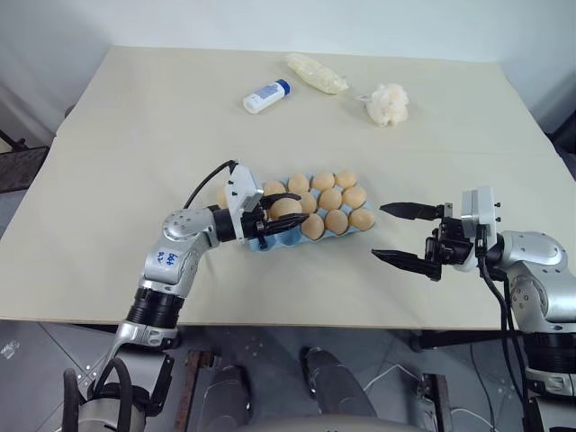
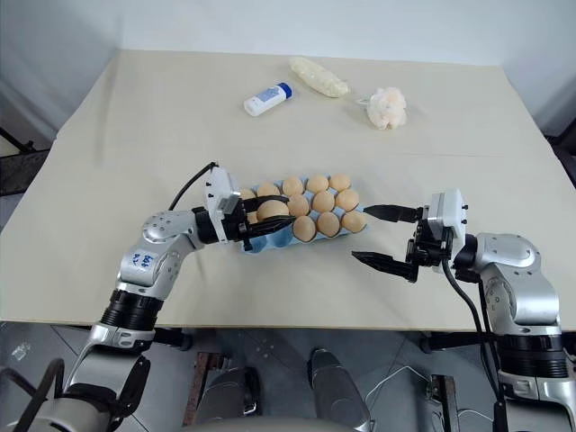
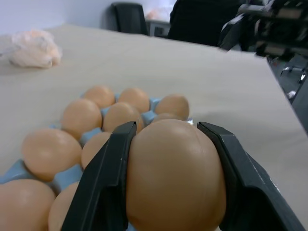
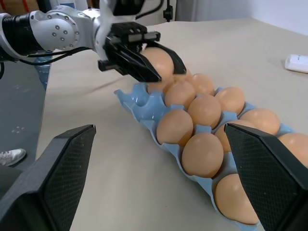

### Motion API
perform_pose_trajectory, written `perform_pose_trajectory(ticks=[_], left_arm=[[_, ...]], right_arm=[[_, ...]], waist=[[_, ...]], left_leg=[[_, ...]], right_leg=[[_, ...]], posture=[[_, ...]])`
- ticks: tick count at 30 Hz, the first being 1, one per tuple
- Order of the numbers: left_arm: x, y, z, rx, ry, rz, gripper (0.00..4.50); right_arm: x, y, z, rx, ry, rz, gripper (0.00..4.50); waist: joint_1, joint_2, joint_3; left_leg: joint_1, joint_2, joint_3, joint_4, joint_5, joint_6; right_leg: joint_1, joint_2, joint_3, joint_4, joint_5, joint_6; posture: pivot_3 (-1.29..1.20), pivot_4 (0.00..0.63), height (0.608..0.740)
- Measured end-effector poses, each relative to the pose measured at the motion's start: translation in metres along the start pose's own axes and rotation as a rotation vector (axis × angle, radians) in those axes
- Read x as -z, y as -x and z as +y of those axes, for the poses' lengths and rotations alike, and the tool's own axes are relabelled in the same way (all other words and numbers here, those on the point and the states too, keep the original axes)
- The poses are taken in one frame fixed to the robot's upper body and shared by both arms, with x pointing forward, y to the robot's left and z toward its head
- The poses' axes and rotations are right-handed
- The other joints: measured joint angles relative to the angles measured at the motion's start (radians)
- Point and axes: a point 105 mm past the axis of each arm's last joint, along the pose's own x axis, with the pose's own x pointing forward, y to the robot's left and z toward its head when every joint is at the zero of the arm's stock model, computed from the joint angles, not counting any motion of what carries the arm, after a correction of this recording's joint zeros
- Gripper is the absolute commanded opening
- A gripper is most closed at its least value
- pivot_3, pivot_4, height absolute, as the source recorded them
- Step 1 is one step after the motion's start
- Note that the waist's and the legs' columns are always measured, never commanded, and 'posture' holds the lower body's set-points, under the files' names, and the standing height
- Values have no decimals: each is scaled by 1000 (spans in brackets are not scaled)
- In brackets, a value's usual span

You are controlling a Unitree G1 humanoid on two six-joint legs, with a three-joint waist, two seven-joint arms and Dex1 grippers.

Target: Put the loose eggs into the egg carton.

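item: smooth tan-brown oval egg (image 1: 285, 209), clamped in left end effector (image 1: 274, 217), held over left end of light blue moulded pulp egg carton (image 1: 266, 241), frame centre. right end effector (image 1: 402, 233) spread apart, idle. step judged: placing; lowering into empty cup required.

I can read no text here. The white bottle (image 1: 266, 96) beyond the egg carton (image 1: 270, 241) has a label, and my left arm's sticker (image 1: 168, 258) has blue marks, all illegible.

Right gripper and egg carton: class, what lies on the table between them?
Nothing: in the left eye view, only bare table separates the open right gripper from the egg carton.
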Motion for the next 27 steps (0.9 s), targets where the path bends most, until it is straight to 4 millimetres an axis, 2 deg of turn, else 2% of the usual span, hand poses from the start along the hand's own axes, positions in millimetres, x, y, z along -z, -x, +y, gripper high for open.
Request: perform_pose_trajectory(ticks=[6, 12, 16, 19, 21, 25, 27], left_arm=[[5, -5, -2, 12, 36, 20, 4465], [-9, -2, -2, 12, 32, -15, 4465], [-22, 14, 12, -78, -14, -41, 4465], [-35, 43, 28, -186, -73, -56, 4465], [-37, 60, 32, -247, -86, -68, 4465], [-13, 111, 35, -441, -32, -42, 4465], [-2, 125, 29, -494, -5, -32, 4465]], right_arm=[[2, 1, 0, 10, -5, 8, 4500], [0, 1, 2, 5, -5, 10, 4500], [0, 1, 2, -3, -4, 8, 4500], [-2, 2, 2, -14, 2, 13, 4500], [-4, 1, 1, -24, 11, 12, 4500], [-5, 2, -5, -22, 7, 9, 4500], [-6, 1, -6, -30, 6, 7, 4500]], waist=[[1, 0, 0], [2, 0, 0], [0, 0, 0], [-1, 0, 0], [-1, 1, 0], [-2, 1, 0], [1, 1, 1]], left_leg=[[0, 0, 0, 0, 0, 0], [0, 0, 0, 0, 0, 0], [0, 0, 0, 0, 0, 0], [0, 1, 0, -1, 0, 0], [0, 1, 0, -1, 0, 0], [1, 2, 0, -1, 0, 0], [1, 2, 0, -1, 0, 0]], right_leg=[[0, 0, 0, 0, 0, 1], [0, 0, 0, 1, 0, 1], [0, 0, 0, 1, 0, 1], [0, 0, 0, 1, 0, 0], [0, 0, 0, 1, 0, 0], [0, 0, -1, 2, -1, 0], [0, -1, -1, 2, -1, 0]], posture=[[0, 150, 740], [0, 150, 740], [0, 150, 740], [0, 150, 740], [0, 150, 740], [0, 150, 740], [0, 150, 740]])
